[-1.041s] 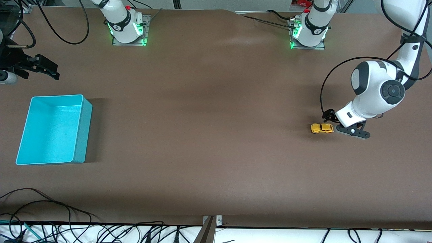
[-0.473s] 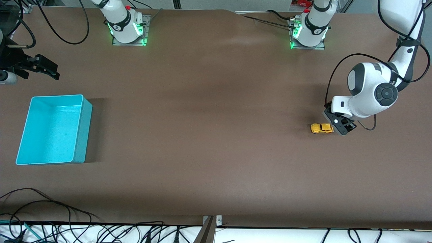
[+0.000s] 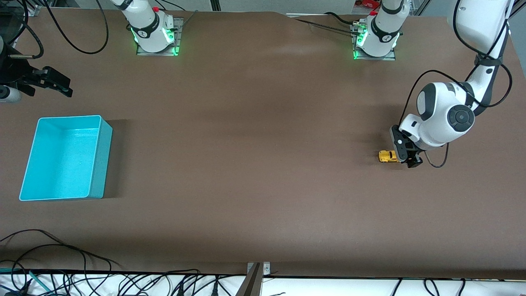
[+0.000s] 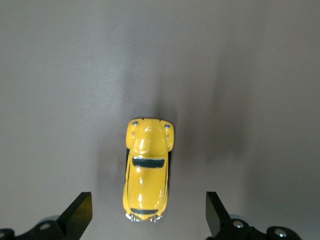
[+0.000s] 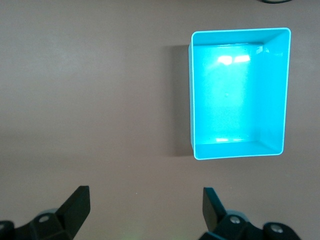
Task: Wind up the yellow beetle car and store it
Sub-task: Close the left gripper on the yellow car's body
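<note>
One yellow beetle car [image 3: 387, 156], one turquoise bin [image 3: 65, 158]

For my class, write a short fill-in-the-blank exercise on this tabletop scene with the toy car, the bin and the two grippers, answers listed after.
1. The yellow beetle car stands on the brown ____.
2. The left gripper is over the car with its fingers ____.
3. The turquoise bin holds ____.
4. The right gripper waits at the ____ arm's end of the table, fingers open.

Missing words: table; open; nothing; right
</note>
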Robot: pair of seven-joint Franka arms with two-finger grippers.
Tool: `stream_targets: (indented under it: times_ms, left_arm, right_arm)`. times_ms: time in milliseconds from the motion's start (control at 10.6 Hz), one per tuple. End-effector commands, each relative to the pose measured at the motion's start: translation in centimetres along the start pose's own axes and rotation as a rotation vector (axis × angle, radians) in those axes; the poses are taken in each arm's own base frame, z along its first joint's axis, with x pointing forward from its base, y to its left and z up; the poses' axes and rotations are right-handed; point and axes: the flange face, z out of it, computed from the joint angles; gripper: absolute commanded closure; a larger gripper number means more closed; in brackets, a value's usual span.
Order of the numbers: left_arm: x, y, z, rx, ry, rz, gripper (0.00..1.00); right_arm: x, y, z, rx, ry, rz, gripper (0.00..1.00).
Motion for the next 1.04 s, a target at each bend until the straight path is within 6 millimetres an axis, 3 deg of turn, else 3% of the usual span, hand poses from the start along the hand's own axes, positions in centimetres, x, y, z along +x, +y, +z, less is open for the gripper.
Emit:
stream_targets:
  times_ms: [0, 284, 662, 851, 946]
  left_arm:
    - [-0.2, -0.2, 1.0, 0.016, -0.004, 0.081, 0.0]
    - [0.0, -0.2, 2.2, 0.004, -0.005, 0.084, 0.01]
    - [0.0, -0.4, 2.4, 0.002, -0.005, 0.083, 0.51]
    - [0.1, -0.4, 2.4, 0.002, -0.008, 0.09, 0.87]
    - [0.1, -0.5, 2.3, 0.005, -0.008, 0.09, 1.0]
  right_arm:
    - [-0.2, -0.1, -0.8, 0.007, -0.001, -0.002, 0.0]
    - [-0.2, -0.1, -0.8, 0.007, 0.001, -0.002, 0.0]
    - [-0.2, -0.1, -0.8, 0.007, -0.001, -0.002, 0.0]
    - [-0.2, -0.1, -0.7, 0.008, -0.002, -0.002, 0.0]
    - [-0.2, -0.1, -0.8, 0.008, -0.001, -0.002, 0.0]
